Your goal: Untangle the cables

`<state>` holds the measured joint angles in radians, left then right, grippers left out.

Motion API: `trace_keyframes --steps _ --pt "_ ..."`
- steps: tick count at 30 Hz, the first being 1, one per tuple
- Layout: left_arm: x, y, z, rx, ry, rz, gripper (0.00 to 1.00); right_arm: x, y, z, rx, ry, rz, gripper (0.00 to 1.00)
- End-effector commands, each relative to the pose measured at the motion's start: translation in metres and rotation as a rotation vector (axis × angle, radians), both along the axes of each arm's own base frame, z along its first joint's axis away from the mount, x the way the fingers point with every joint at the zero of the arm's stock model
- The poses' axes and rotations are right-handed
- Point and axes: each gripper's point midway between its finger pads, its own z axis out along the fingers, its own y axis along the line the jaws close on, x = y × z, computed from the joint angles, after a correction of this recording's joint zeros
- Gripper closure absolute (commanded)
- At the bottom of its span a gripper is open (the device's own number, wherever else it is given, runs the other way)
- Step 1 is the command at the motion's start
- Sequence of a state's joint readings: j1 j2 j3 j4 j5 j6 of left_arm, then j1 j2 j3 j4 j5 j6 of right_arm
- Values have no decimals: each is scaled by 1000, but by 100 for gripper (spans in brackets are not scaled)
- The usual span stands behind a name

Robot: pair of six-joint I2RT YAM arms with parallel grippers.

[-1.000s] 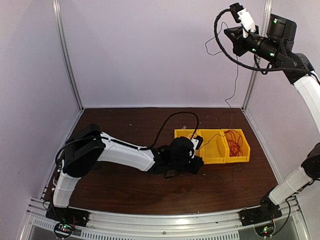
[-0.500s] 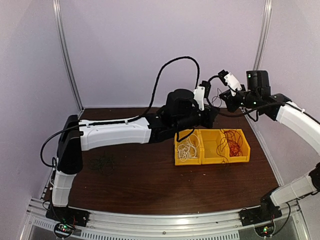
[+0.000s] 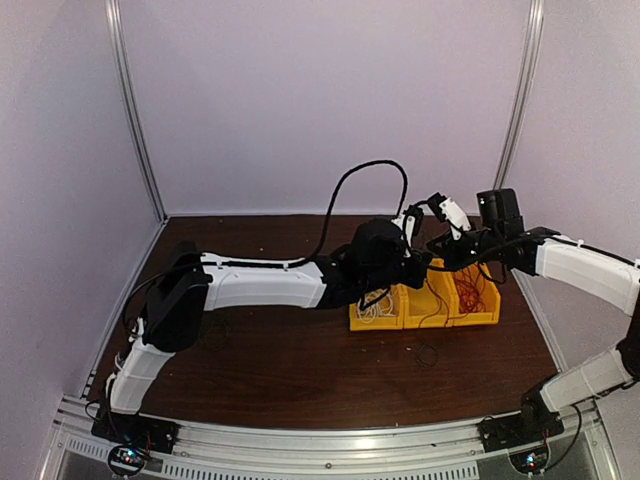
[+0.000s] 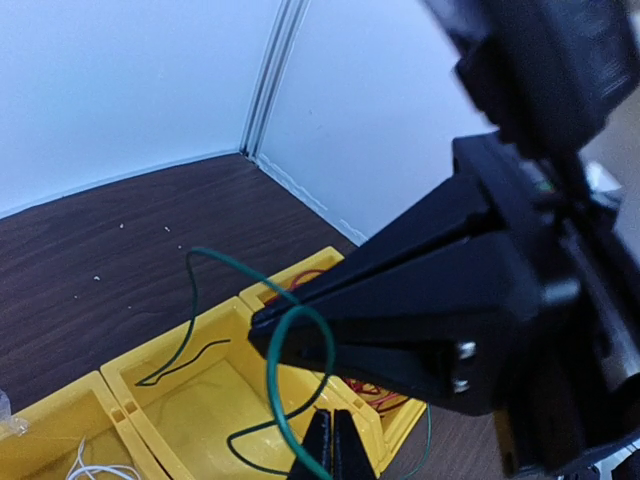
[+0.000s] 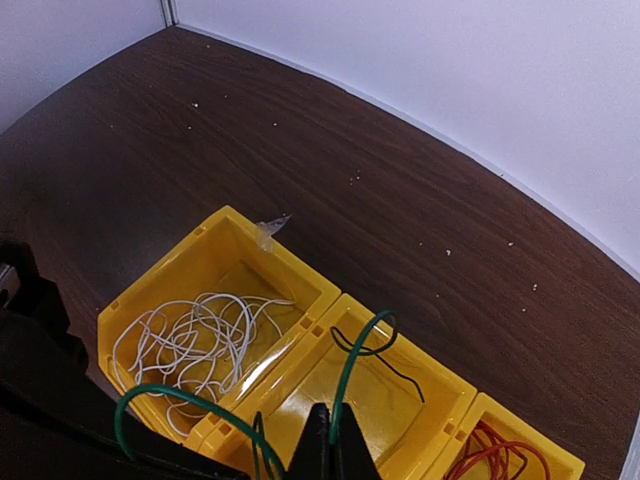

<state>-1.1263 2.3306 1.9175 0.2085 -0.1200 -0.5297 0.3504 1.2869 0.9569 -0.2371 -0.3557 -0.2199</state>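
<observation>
Wires being sorted by colour into a row of three yellow bins (image 3: 425, 320) on a dark wooden worktop (image 3: 300, 370). Both robot arms now meet low over the bins. A second ago the right arm was stretched high toward the upper right corner while the left arm sat low beside the bins. Half a second ago both were raised together above them, and since then they have come down.

The left end effector (image 4: 330, 445) is fully closed, pinching a green wire (image 4: 270, 385). The right end effector (image 5: 323, 440) is fully closed on the same wire, just beside the left one. Between and below them the wire hangs in a loose loop, its thin free end trailing into the middle bin (image 5: 390, 410).

White wires (image 5: 190, 340) lie coiled in the left bin, and red wires (image 5: 495, 455) fill the right one. One small dark tangle remains on the worktop, near the left arm.

The descent suggests this wire has been pulled free and is about to be released into the middle bin, with the dark tangle yet to be handled.
</observation>
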Motion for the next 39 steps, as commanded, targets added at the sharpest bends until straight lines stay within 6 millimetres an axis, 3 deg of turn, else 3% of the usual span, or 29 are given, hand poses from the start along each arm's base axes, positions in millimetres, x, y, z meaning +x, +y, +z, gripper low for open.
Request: trace_keyframes --steps 1,4,6,9,12,18,20,25,26,27,29,31,34,39 --pt "3 -5 10 -67 -14 5 100 13 8 -28 60 58 0 100" --pt "7 -11 0 -58 -6 6 100 21 15 -42 52 110 25 97" --pt "9 -13 -9 -50 7 9 100 25 19 -45 45 144 46 76" --pt "10 -11 -20 -40 21 20 100 34 6 -24 79 126 8 56" --pt "10 -9 -29 -25 26 23 100 37 -15 1 62 69 -35 43" --pt "23 -17 -39 -16 42 12 100 17 -40 14 5 52 -49 35" --pt "28 -20 -47 -8 50 19 100 10 -42 15 -21 49 -31 29" --pt "39 -29 -68 15 98 18 100 -13 -51 8 -96 85 -8 27" --pt "39 -28 -70 17 102 20 97 -18 -52 3 -115 96 10 26" --pt "39 -27 -70 18 105 19 86 -21 -54 -1 -138 111 15 26" --pt "38 -27 -67 16 104 1 65 -31 -55 -8 -165 129 44 26" --pt "36 -25 -59 20 100 -7 53 -41 -58 -16 -191 133 62 26" --pt "33 -17 -32 9 64 -7 43 -56 -69 -36 -279 138 89 28" --pt "24 6 29 -50 -35 -6 38 -103 -70 -64 -397 140 301 34"
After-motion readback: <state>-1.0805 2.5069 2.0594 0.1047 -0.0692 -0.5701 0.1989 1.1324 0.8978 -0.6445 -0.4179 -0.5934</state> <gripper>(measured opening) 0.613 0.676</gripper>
